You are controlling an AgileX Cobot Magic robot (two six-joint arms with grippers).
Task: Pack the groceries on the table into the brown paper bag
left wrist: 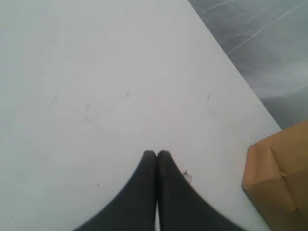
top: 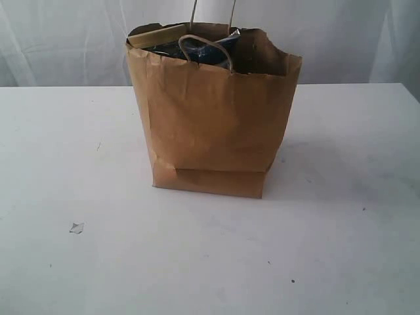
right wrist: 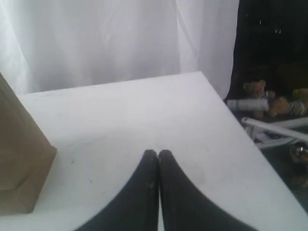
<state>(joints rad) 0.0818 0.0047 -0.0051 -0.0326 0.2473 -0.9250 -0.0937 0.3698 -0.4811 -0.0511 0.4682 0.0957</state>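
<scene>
A tall brown kraft paper bag (top: pixel 210 131) stands upright near the middle of the large flat white tabletop (top: pixel 98 262), set toward the far edge. Its creased, ragged rim gapes open. One twisted paper loop handle (top: pixel 207 47) droops over the front of the mouth, and a glossy dark-blue packet (top: pixel 216 52) shows just inside the rim (the rest of the contents is too dark to make out). Broad white surface spreads to the left, to the right and in front of the bag. A small pale scrap (top: pixel 77 228) lies alone at front left, well apart from the bag. The table's far edge runs straight behind the bag against a white curtain (top: pixel 65 39).

The left gripper (left wrist: pixel 157 154) hangs over the white surface with its two black fingers pressed together, pinching nothing. A lower corner of the bag (left wrist: pixel 281 178) sits near it, not touching. The table edge cuts diagonally past, with grey sheeting beyond.

The right gripper (right wrist: pixel 158 153) is likewise pressed tight, holding nothing, over open tabletop. The bag's base (right wrist: pixel 19 159) stands apart to one side. A table corner lies ahead, with the curtain behind it. Past the side edge, in shadow, sit a teddy bear (right wrist: pixel 255 89) and a white tube (right wrist: pixel 248 104).
</scene>
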